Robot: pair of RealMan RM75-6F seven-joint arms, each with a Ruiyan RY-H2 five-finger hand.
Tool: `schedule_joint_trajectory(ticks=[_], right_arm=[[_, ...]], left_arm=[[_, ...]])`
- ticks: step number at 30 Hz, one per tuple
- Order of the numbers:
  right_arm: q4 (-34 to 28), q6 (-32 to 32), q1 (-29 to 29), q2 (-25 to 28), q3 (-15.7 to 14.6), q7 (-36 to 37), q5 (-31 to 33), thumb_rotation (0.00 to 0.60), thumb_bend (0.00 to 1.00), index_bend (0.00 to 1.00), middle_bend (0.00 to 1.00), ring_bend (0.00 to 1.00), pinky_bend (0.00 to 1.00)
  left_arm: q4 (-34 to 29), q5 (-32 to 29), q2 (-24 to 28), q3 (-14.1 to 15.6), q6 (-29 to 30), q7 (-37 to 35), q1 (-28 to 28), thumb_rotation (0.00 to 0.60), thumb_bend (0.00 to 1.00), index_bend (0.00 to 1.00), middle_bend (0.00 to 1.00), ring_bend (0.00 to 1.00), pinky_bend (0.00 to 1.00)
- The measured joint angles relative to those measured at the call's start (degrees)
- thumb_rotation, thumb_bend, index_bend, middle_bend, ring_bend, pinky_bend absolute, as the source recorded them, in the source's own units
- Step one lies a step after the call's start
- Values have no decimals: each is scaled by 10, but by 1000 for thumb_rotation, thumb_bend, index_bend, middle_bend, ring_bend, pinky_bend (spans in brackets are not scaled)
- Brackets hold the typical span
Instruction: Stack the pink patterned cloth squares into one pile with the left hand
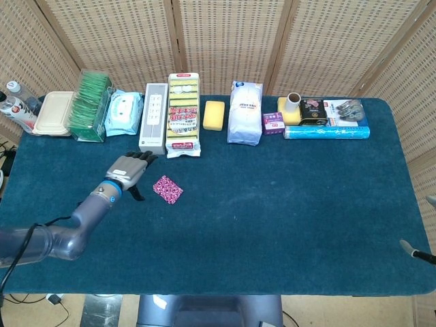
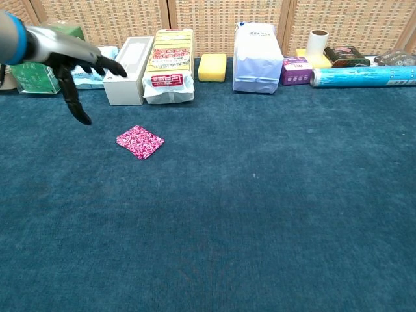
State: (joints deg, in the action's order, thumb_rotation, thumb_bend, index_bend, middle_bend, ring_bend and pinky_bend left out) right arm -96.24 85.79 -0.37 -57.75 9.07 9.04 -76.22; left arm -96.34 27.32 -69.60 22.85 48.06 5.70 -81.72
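Head view
L hand (image 1: 128, 170): empty, fingers spread, raised over the cloth-covered table (image 1: 286, 211), just left of pink cloth pile (image 1: 167, 189), not touching.
R hand: only dark tips at the right edge, state can't tell.
Pile: alone on table, in front of white box (image 1: 153, 127).

Chest view
L hand (image 2: 75, 62): open, above & left of pile (image 2: 140, 141), well apart.
Back row: yellow sponge (image 2: 212, 67), white bag (image 2: 257, 58).
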Motion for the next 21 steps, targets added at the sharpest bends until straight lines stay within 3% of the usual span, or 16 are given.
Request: schedule_joint_trajectory(ticks=[4, 11, 17, 21], right_arm=[[5, 1, 2, -2, -1, 1, -6, 600, 32, 121, 51, 0, 0], [18, 8, 2, -9, -3, -6, -14, 600, 18, 119, 42, 0, 0], [14, 22, -4, -10, -6, -12, -23, 600, 18, 119, 39, 0, 0], [14, 21, -3, -12, -7, -17, -23, 600, 18, 116, 39, 0, 0]], left_arm=[[-37, 91, 30, -1, 137, -7, 77, 600, 62, 0, 0, 0, 31], [-83, 258, 72, 12, 378, -27, 278, 600, 62, 0, 0, 0, 31], [-100, 340, 84, 28, 530, -53, 453, 600, 69, 0, 0, 0, 31], [-90, 381, 84, 31, 595, -87, 560, 600, 70, 0, 0, 0, 31]])
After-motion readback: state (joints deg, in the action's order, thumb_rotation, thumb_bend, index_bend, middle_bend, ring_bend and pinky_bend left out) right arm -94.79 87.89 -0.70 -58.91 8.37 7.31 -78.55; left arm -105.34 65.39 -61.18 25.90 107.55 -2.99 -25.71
